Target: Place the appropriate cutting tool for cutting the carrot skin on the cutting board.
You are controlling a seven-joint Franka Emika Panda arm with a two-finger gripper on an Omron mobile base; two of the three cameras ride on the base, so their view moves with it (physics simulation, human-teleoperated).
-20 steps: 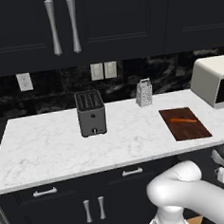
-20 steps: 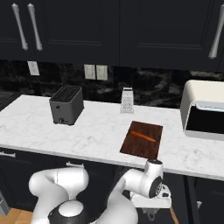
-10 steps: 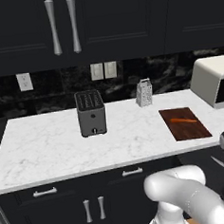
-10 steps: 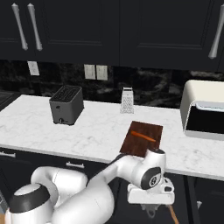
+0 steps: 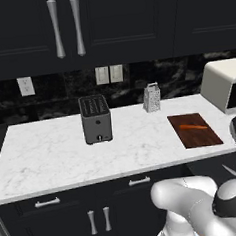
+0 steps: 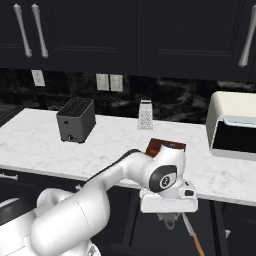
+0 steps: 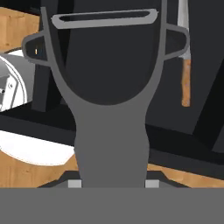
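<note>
The white marble tabletop (image 5: 52, 150) looks smooth and a bit shiny. The flat reddish-brown wooden cutting board (image 5: 195, 130) looks dull — the boxy grey metal toaster (image 5: 95, 118) and silver metal grater (image 5: 151, 97) gleam.

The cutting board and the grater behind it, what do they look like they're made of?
The cutting board looks like dark reddish-brown wood with a matte finish and faint streaks like grain. The grater looks like bare metal, light grey with a dotted, perforated face. Both are rendered, so this is appearance only.
</note>
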